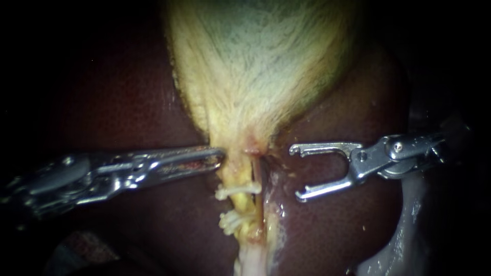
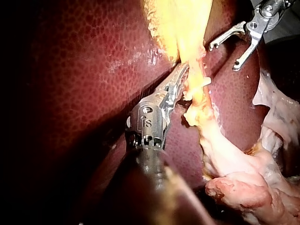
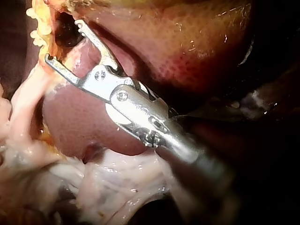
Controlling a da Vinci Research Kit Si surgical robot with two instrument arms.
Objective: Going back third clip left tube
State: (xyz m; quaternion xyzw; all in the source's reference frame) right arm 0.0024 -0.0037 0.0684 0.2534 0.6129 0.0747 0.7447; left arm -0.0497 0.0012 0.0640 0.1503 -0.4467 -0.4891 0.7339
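Observation:
The pale yellow gallbladder (image 1: 255,51) narrows down into a yellow tube (image 1: 240,204) on the dark liver (image 1: 117,92). Three pale clips cross this tube, the lower two close together. My left instrument (image 1: 217,155) comes in from the left, its jaws shut on the edge of the gallbladder's neck just above the upper clip; the left wrist view shows the same hold (image 2: 182,75). My right instrument (image 1: 295,173) stands a little to the right of the tube, jaws wide open with nothing between them, level with the upper clip (image 3: 63,41).
Whitish loose tissue (image 2: 243,187) lies below the clipped tube and under the right instrument's shaft (image 3: 117,183). Liver surface surrounds the tube on both sides. The right instrument also shows beyond the tube in the left wrist view (image 2: 224,57).

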